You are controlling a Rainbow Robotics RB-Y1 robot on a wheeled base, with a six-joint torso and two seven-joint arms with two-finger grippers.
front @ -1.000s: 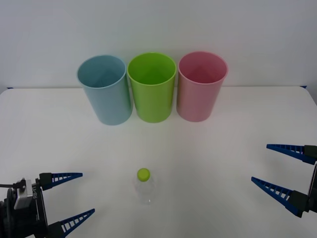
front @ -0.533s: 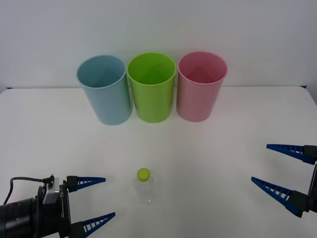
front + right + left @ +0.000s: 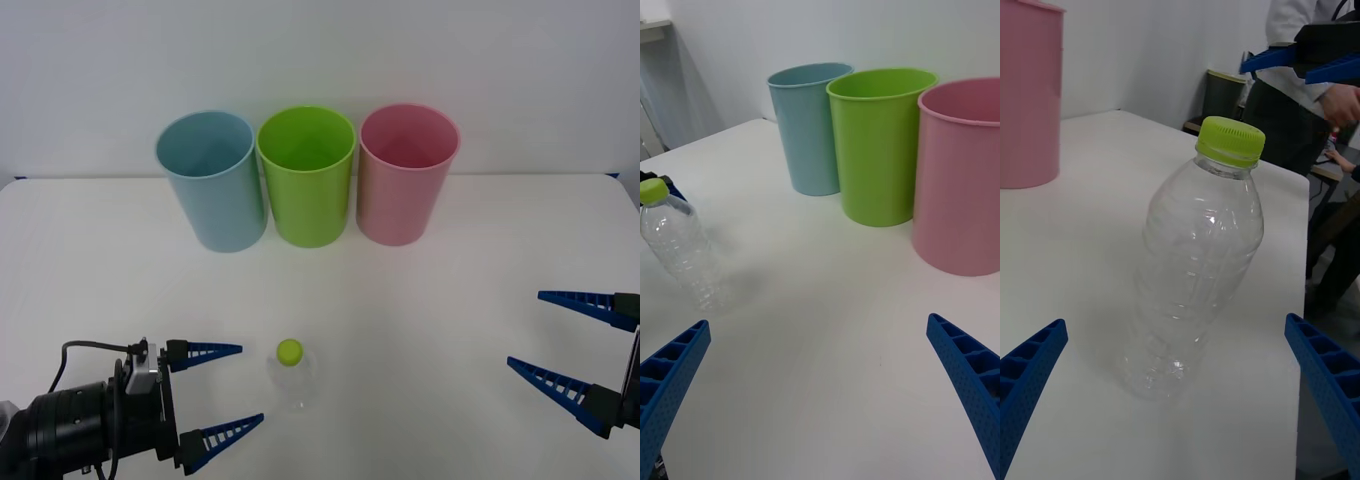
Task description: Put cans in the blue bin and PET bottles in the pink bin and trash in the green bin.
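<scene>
Left gripper (image 3: 232, 387) released beside the upright PET bottle (image 3: 291, 377).
We note the bottle standing near-centre on the white table (image 3: 420, 300), well in front of the green bin (image 3: 306, 176); right gripper (image 3: 544, 337) waits released, far right.

a lab-like test room: bare white table (image 3: 420, 300), plain white wall (image 3: 320, 50), desks behind.

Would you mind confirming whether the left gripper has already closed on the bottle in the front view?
No, the left gripper is open, its blue fingers spread beside the upright PET bottle without touching it.
</scene>
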